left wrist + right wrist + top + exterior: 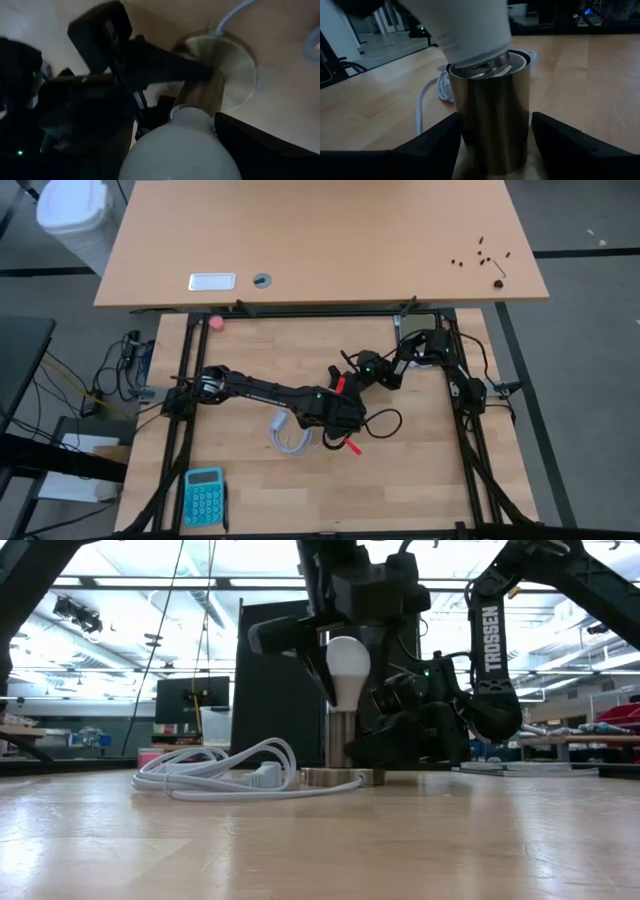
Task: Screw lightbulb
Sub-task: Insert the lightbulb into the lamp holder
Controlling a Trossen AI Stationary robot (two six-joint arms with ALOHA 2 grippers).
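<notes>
The white lightbulb (347, 662) stands tilted with its screw base (479, 64) in the mouth of the brass socket cylinder (343, 740). The cylinder rises from a round disc (335, 777) on the table. My left gripper (347, 680) comes down from above and is shut on the bulb's globe. My right gripper (492, 145) lies low and level behind the socket. It is open, with one finger (435, 142) on each side of the cylinder (492, 120). In the high view my left hand (338, 418) hides both bulb and socket. My left gripper pinches the bulb's globe (200, 130) between its two fingers, one finger (260, 147) against each side. It comes steeply from above. The bulb stands tilted with its base in the socket's mouth. Whether my right gripper's fingers touch the cylinder, I cannot tell; a narrow gap shows beside one finger (560, 137).
The socket's white cord (220, 775) lies coiled beside the disc, toward the table's near left (290, 435). A blue calculator (205, 495) sits at the near left corner. A small pink ball (216, 323) rests at the far left edge. A larger desk (320, 240) stands beyond.
</notes>
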